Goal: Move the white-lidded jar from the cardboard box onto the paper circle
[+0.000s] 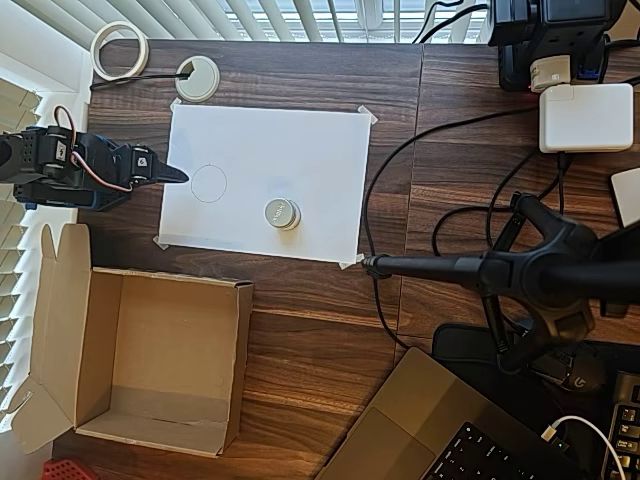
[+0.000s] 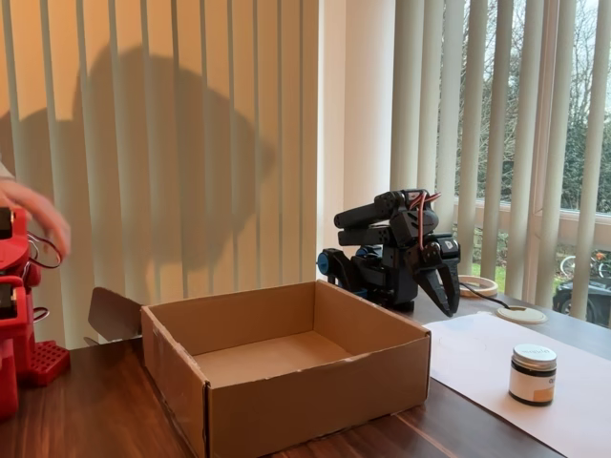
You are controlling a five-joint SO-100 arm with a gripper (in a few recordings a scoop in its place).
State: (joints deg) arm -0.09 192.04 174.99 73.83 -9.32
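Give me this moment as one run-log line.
gripper: shut, empty, at sheet's left edge | white-lidded jar: upright on white sheet, right of paper circle, not on it | cardboard box: empty

Dark wooden table [image 1: 320,330]. Directly on it: taped-down white sheet [image 1: 300,150] in the middle of the overhead view, open cardboard box [image 1: 140,360] at lower left, white tape roll [image 1: 120,48] and white grommet [image 1: 197,77] at the top, laptop [image 1: 450,430], black tripod stand [image 1: 545,275], cables.
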